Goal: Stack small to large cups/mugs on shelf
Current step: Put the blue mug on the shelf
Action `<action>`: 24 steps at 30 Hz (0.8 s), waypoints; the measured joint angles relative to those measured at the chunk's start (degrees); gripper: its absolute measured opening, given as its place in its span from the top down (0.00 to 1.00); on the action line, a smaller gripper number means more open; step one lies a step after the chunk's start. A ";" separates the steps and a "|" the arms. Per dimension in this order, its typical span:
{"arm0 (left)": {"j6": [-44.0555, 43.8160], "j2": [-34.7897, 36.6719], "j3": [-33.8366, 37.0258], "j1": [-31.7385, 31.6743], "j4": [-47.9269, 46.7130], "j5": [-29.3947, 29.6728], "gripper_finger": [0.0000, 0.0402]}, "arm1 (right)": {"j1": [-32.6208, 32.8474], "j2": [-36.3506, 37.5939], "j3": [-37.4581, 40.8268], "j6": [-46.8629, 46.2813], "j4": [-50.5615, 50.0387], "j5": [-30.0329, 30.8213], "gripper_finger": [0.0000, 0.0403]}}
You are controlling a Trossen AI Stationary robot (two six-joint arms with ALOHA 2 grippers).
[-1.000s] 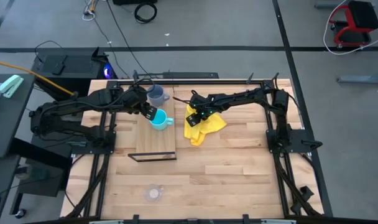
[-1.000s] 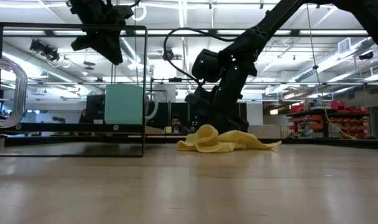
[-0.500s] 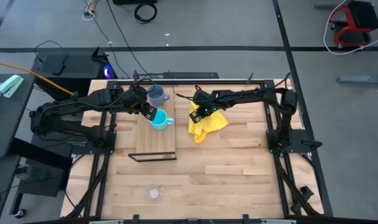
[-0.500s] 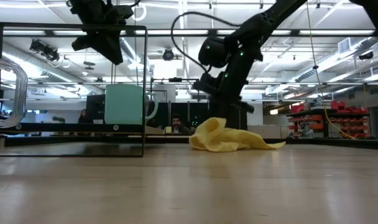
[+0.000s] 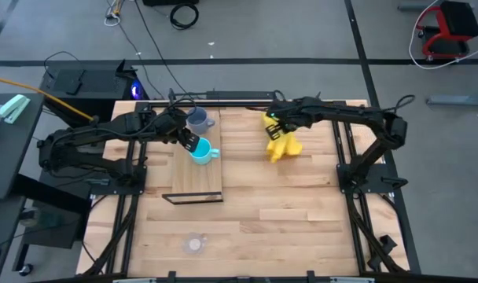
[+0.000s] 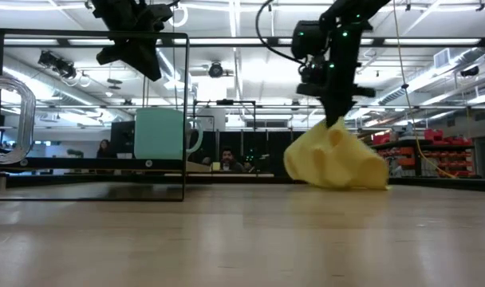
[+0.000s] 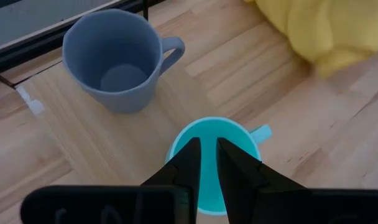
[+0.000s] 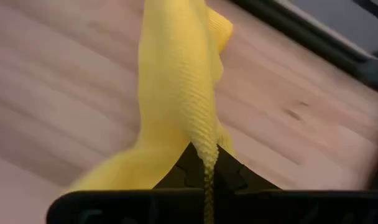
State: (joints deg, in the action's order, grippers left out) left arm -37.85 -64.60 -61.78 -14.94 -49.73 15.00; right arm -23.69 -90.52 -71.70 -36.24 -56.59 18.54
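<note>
The yellow cloth point(image 8: 179, 81) shows a fine knitted weave (soft, matt); the turquoise mug point(image 7: 215, 163) and grey-blue mug point(image 7: 114, 59) look smooth on the wood-grain shelf point(image 7: 96, 137).

- clear glass cup point(image 6: 5, 119) cut by low view's edge
- turquoise mug point(image 7: 215, 163) rim partly behind left gripper point(image 7: 209, 163) fingers; contact unclear
- yellow cloth point(image 8: 176, 106) blurred, runs off right wrist frame

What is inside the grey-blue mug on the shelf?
The grey-blue mug looks empty; its bare bottom shows. Whether the turquoise mug holds anything is hidden by the left tool.
</note>
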 joint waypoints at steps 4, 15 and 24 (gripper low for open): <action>0.05 0.00 0.00 0.00 0.24 0.00 0.85 | -2.52 2.30 0.00 -2.17 -4.19 1.63 0.99; 0.15 0.00 0.00 0.00 0.21 0.00 0.87 | -5.80 -0.56 0.02 -2.12 -8.65 0.22 1.00; 0.15 0.00 0.00 0.02 0.19 -0.02 0.85 | -9.47 -2.50 9.69 -1.34 -1.76 -5.99 1.00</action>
State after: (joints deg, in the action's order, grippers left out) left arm -37.69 -64.60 -61.78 -14.92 -49.54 14.98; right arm -33.15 -93.02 -62.01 -37.58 -58.35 12.55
